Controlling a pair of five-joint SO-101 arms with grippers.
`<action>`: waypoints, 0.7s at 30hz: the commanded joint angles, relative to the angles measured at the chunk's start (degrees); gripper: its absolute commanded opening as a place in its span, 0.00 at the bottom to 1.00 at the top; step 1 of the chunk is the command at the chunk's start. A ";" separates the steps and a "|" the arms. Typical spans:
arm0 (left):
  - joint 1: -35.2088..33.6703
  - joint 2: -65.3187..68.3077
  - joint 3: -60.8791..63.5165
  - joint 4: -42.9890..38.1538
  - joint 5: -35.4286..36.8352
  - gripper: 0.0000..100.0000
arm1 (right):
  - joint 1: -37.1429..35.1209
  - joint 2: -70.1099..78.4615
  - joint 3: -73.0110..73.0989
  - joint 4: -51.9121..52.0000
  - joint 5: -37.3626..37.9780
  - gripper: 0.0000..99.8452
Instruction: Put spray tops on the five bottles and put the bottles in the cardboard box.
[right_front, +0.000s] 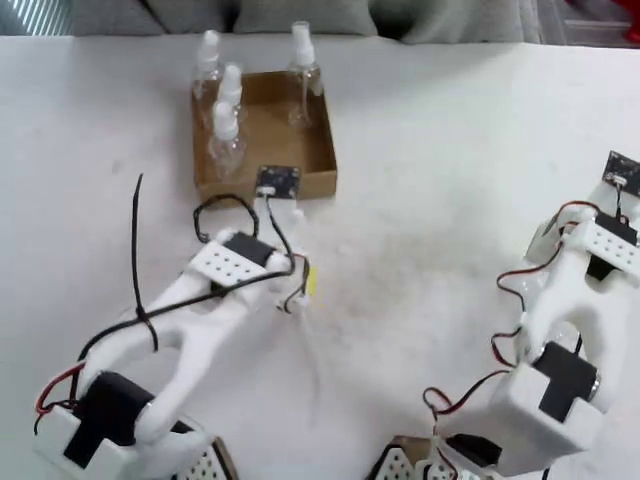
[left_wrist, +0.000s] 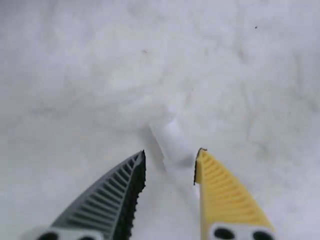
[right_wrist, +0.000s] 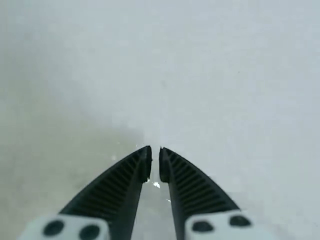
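So the small white piece I take for the last spray top (left_wrist: 167, 134) lies on the table (left_wrist: 75, 60), dead ahead of my left gripper (left_wrist: 170, 154), long axis pointing away between its spread jaws. My right gripper (right_wrist: 155, 162) is closed on a clear bottle, well apart. Four capped bottles (right_front: 226, 140) stand in the cardboard box (right_front: 300, 185)

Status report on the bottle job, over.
Left gripper open over a small white object. Right gripper shut on a clear bottle. Four topped bottles at cardboard box. Nothing blocking.

Likely home living room: grey sofa cushions (right_front: 300, 15) behind white table (right_front: 450, 150).
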 joint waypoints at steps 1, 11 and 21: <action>-0.22 -0.04 -2.73 -0.62 0.70 0.18 | 0.31 0.75 -1.58 0.40 0.18 0.02; 2.86 0.40 -4.75 5.89 5.89 0.18 | 0.31 0.57 -1.58 0.66 0.18 0.02; 2.51 0.84 -2.11 0.44 6.07 0.18 | 0.31 0.57 -1.58 0.66 0.18 0.02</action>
